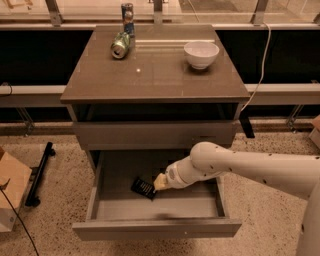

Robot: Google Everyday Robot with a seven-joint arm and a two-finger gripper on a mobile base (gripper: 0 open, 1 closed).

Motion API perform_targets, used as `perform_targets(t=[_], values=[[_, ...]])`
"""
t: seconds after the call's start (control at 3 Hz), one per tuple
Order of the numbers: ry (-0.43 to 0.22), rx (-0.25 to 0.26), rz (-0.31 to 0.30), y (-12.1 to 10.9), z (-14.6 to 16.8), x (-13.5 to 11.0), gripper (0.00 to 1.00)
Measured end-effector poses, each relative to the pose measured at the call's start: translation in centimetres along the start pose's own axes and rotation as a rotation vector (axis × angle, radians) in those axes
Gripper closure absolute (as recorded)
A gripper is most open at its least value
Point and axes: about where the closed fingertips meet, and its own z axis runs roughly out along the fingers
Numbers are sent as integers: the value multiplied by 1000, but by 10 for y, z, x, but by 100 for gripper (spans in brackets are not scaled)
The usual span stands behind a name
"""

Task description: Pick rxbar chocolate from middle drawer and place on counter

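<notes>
The middle drawer [150, 227] is pulled open below the counter [155, 70]. The rxbar chocolate [143, 188], a small black bar, lies on the drawer floor left of centre. My white arm reaches in from the right, and my gripper [160, 182] is down inside the drawer with its tip at the bar's right end. I cannot tell whether it touches the bar.
On the counter stand a white bowl [201, 54] at the right, a green soda can [120, 45] lying on its side at the back left, and an upright can [127, 14] behind it. A cardboard box [10, 192] and a black bar [40, 172] lie on the floor left.
</notes>
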Motion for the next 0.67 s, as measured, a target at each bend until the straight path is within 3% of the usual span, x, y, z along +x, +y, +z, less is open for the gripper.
perform_targets(t=[0.33,0.67], values=[[7,48,-76,12,20,-10,15],[13,66,-168,25,47,-23,0]])
